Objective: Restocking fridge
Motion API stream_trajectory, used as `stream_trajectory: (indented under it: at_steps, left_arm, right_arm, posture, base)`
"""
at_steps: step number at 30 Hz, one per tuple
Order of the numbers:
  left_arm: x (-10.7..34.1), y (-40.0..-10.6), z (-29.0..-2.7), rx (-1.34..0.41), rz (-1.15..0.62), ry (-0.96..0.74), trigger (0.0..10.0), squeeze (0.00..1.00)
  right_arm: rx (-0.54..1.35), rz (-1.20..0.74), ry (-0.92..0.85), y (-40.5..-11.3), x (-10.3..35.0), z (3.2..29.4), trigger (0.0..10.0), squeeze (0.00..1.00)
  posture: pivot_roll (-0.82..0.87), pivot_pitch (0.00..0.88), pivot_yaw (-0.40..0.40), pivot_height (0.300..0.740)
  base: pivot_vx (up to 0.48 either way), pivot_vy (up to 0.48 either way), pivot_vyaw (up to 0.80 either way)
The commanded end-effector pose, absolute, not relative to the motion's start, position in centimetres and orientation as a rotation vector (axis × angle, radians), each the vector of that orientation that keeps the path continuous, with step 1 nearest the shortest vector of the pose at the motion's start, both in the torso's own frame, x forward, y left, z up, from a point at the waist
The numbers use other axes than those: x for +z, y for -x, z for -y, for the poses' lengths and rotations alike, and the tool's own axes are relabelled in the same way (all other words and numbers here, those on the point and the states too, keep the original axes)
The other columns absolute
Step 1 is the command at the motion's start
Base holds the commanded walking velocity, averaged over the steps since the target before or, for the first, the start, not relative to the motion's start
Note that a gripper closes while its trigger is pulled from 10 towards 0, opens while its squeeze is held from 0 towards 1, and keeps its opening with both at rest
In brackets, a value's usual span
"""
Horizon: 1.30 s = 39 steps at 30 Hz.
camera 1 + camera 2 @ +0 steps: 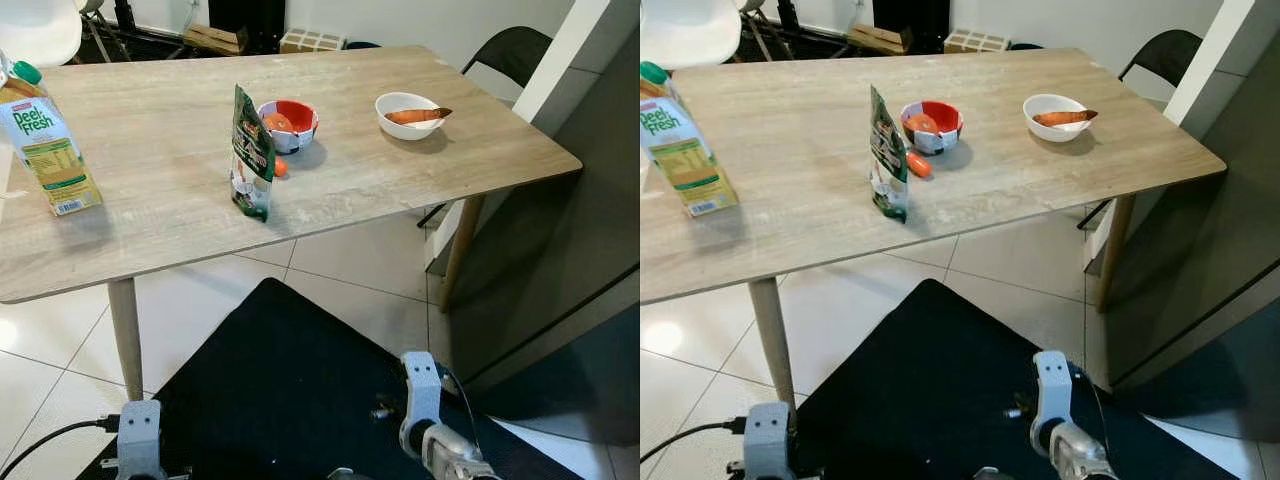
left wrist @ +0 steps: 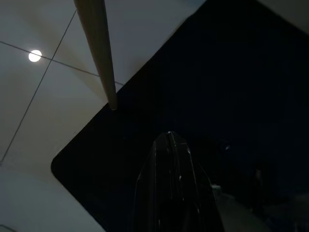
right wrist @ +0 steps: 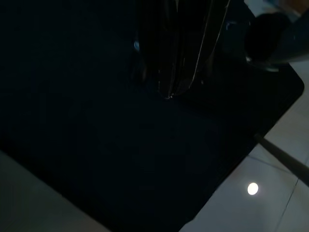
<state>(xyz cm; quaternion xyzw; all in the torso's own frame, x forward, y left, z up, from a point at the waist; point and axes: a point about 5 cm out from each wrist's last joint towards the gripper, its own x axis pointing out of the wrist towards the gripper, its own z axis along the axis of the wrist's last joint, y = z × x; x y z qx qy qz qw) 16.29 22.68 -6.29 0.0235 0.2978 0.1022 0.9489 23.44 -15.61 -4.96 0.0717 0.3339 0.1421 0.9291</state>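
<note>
Restocking is hardly begun, as I am judging it: everything is sitting on the table (image 1: 420,180) and nothing is in either claw. My left claw (image 2: 169,145) and right claw (image 3: 169,94) are hanging low over the black mat (image 1: 290,380), fingers pressed together and empty. The juice carton (image 1: 48,145) is standing upright near the table's left edge, green cap on, label facing me. The green pouch (image 1: 252,155) is standing mid-table, just beside a red bowl (image 1: 288,125) with a small orange thing (image 1: 918,165) next to it. A white bowl (image 1: 408,113) is holding a sweet potato (image 1: 418,116). All of it is waiting to be carried.
</note>
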Motion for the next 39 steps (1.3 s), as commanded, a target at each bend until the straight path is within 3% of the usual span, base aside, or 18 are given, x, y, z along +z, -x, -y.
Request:
stream_trajectory:
  at_steps: [1, 23, 39]
  left_arm:
    - [-6.67, -15.82, -21.8, 0.199, -0.613, -0.044, 10.0, 0.0]
    - [-6.56, -16.21, -21.53, 0.191, -0.577, -0.062, 10.0, 0.0]
    - [-6.97, -16.17, -20.99, 0.184, -0.598, 0.013, 10.0, 0.0]
  right_arm:
    - [0.302, -0.689, -0.128, -23.08, -5.19, 15.51, 10.0, 0.0]
    - [0.295, -0.673, -0.122, -23.22, -5.13, 14.75, 10.0, 0.0]
    - [0.256, -0.713, -0.116, -22.54, -5.68, 15.38, 10.0, 0.0]
  posture:
    - [-0.01, 0.111, -0.083, 0.74]
    - [0.01, 0.111, -0.069, 0.74]
    - [0.0, 0.094, -0.075, 0.74]
  base:
    - [0.0, 0.0, 0.0]
    - [0.0, 0.0, 0.75]
    - [0.0, 0.0, 0.0]
